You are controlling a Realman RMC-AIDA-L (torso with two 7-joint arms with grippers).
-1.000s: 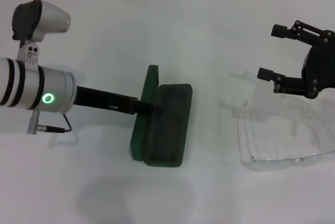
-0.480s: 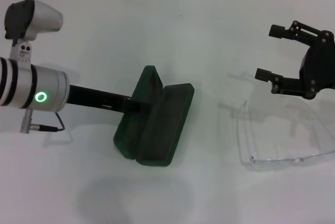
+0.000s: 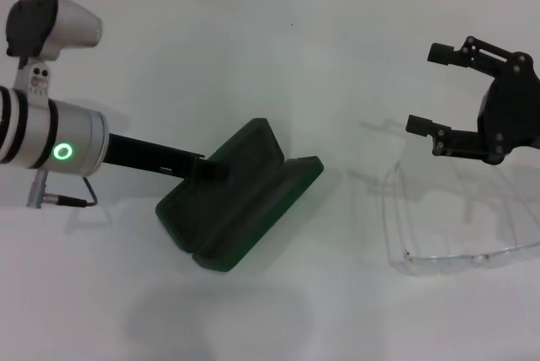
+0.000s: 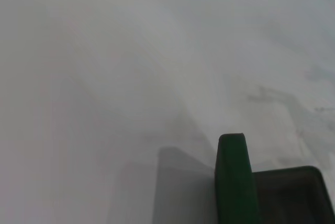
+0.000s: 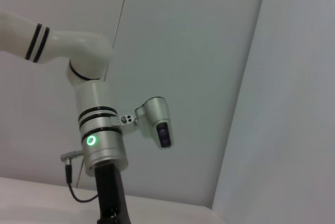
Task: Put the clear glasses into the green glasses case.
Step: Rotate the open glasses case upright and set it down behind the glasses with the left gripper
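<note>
The green glasses case (image 3: 253, 213) lies open at the table's middle, turned at an angle, with its lid (image 3: 221, 177) leaning back to the left. My left gripper (image 3: 213, 170) reaches in from the left and is shut on the lid's edge. The left wrist view shows the lid's green edge (image 4: 233, 179) beside the dark lined tray (image 4: 293, 195). The clear glasses (image 3: 456, 222) rest on the table at the right, lens toward the front. Just behind them hovers my right gripper (image 3: 428, 88), open and holding nothing.
The white table (image 3: 295, 66) ends at a tiled wall along the back. A black cable loop (image 3: 80, 196) hangs under the left wrist. The right wrist view looks across at the left arm (image 5: 99, 140) against the wall.
The lid has swung from nearly upright to leaning far back to the left, and the whole case has turned on the table. My right gripper has drifted slightly left.
</note>
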